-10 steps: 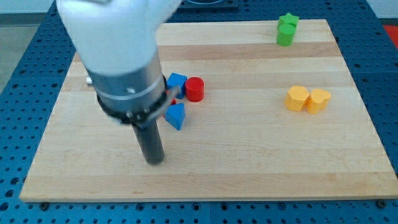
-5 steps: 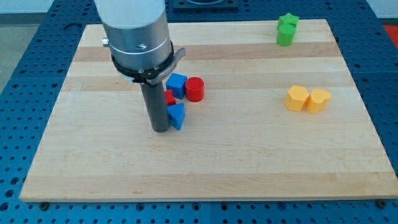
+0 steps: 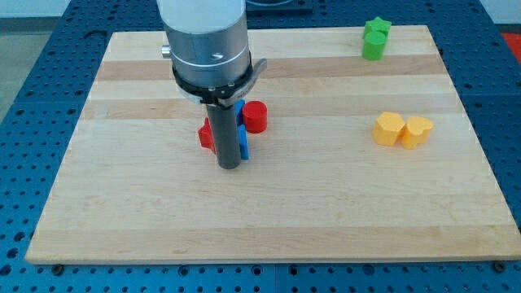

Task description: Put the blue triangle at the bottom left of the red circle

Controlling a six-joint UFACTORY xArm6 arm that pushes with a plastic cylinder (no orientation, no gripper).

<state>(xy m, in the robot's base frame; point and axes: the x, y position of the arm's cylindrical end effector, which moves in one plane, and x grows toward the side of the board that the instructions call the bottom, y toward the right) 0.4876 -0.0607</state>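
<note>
My tip (image 3: 229, 166) is pressing against the blue triangle (image 3: 243, 143), just below-left of the red circle (image 3: 256, 116).
It should be nudging gently, avoiding the other red block (image 3: 207, 136) on the counter (image 3: 326, 203) (there is no pincer to open or close); no writing is showing.

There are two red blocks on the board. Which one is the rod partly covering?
The red block at the view's left of my tip is partly hidden behind the rod. The red cylinder, up and to the view's right, shows in full.
</note>
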